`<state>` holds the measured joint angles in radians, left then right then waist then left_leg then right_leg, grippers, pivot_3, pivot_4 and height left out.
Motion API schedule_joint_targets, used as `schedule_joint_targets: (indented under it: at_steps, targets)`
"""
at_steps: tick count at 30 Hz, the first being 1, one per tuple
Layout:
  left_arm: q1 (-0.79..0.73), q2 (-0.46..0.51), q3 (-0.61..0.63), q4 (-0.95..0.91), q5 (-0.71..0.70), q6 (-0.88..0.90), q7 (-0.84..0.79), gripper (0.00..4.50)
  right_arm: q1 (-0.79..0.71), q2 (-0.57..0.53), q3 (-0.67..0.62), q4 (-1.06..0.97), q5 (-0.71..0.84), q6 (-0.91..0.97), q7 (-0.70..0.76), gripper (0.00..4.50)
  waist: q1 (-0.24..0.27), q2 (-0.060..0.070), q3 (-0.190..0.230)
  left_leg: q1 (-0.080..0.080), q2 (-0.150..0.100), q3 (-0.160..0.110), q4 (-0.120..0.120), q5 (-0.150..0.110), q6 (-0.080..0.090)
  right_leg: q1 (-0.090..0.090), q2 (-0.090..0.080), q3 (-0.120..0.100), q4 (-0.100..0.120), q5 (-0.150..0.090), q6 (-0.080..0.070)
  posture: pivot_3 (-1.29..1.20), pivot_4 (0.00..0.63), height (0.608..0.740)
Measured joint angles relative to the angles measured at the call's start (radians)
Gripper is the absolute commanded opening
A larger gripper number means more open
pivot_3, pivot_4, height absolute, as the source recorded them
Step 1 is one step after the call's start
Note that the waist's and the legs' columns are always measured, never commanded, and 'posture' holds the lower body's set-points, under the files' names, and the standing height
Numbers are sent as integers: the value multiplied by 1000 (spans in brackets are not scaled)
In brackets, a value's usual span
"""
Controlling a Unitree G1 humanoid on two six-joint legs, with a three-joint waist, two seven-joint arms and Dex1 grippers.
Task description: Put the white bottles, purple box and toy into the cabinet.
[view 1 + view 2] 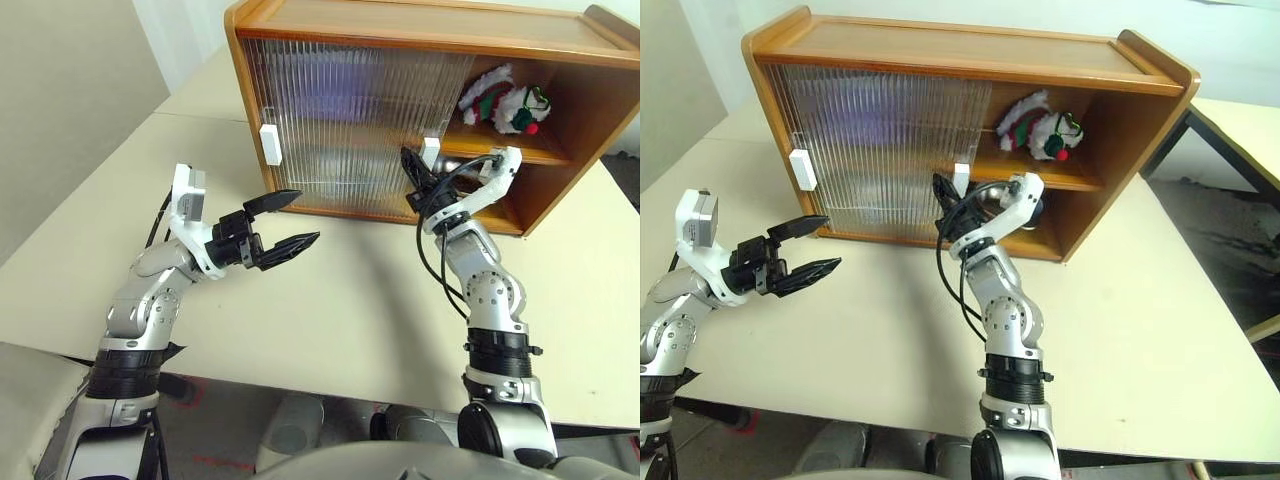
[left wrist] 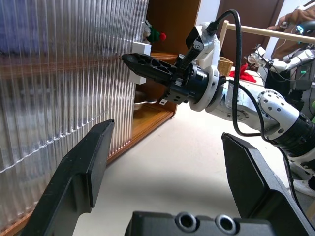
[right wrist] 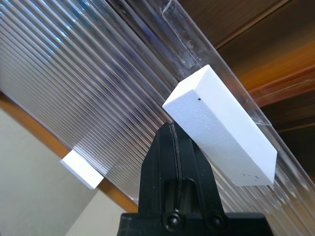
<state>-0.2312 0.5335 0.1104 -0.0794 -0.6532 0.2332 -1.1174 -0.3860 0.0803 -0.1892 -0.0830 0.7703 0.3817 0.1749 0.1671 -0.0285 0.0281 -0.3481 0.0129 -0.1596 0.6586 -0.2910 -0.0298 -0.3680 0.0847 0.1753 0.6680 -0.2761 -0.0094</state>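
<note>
Hovering over the pale table (image 1: pixel 330 310), the left gripper (image 1: pixel 285 222) has its jaws spread wide, holding nothing. Farther in, the right gripper (image 1: pixel 412 172) has its fingers pressed together, tip at the white handle (image 3: pixel 221 125) on the ribbed sliding door's edge. The cabinet (image 1: pixel 420 30) stands beyond, right side open. The toy (image 1: pixel 505 103) lies on its inner shelf.
</note>
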Motion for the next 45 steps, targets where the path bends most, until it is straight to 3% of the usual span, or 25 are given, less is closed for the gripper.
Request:
schedule_joint_targets:
  at_steps: [36, 45]
  targets:
    - [-42, -32, -8, 28, 32, -9, -18, 4500, 34, -97, -125, 14, -104, -217, -75, 37, -3, 0, 0, 0, 8, 2, 3, 3, 2, -1, 0, 0, -1, 6, 1, 201, 26, 740]
    - [-46, -32, -8, 38, 33, -9, -19, 4500, 34, -186, -200, 62, -104, -241, -62, 37, -4, 0, 0, 0, 8, 2, 3, 4, 3, -1, 0, 0, -1, 6, 7, 201, 22, 740]
